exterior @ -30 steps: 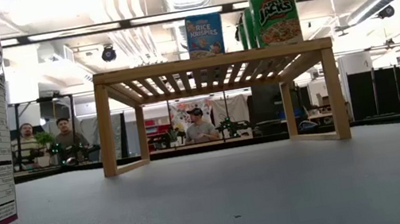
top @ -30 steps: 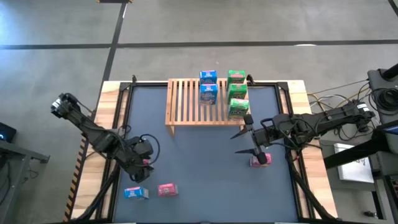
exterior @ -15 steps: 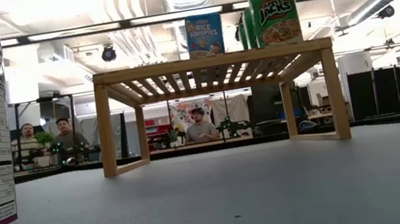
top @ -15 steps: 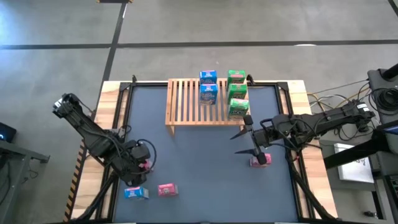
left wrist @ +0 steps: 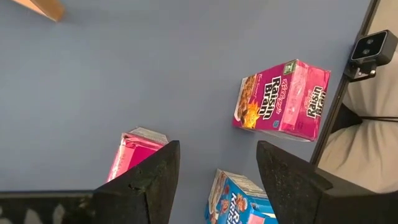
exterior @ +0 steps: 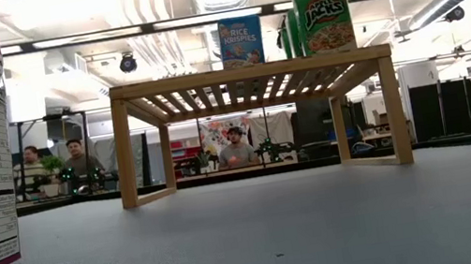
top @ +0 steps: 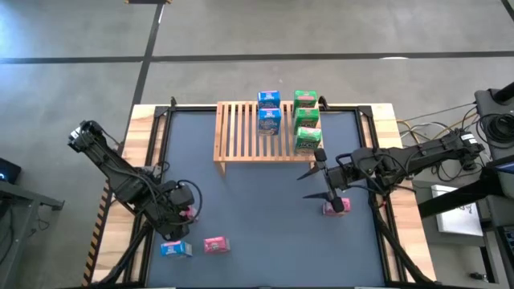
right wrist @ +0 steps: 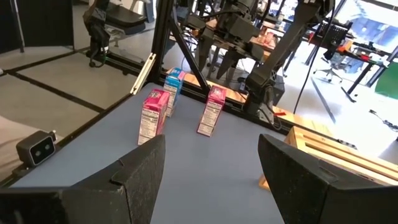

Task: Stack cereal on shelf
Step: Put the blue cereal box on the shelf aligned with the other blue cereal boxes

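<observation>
Five of the nine small printed cardboard cereal boxes stand on the light wooden slatted shelf (top: 241,132): two blue boxes (top: 270,120) in a row near its middle, and three green boxes (top: 307,119) in a row along its right end. The shelf's left part is bare slats.

Four boxes are off the shelf on the dark surface (top: 257,209):
- standing pink box (left wrist: 134,155), well out from the shelf's left front corner
- standing pink box (top: 216,245) and standing blue box (top: 175,250), farther out again from that corner
- right-side pink box (top: 336,206), out from the shelf's right front corner, partly under the right arm

Left hand (left wrist: 214,180): well above the table near the standing pink box, fingers apart, nothing between them. The box sits just outside one finger, not in the gap. Right hand (right wrist: 217,180): wide and empty, hanging just off the shelf's right front corner.

Judged step: left arm lining up on the standing pink box.

Risks:
- With the box off-centre, a closing finger may push it over or slide it instead of clamping it.
- The blue box stands beyond the fingers and could be clipped on a lunge.
- At the shelf, a carried box could topple the blue row if it is brought in too close.
- The right arm waits near the green row, and a swing there could knock off the nearest green box.
</observation>
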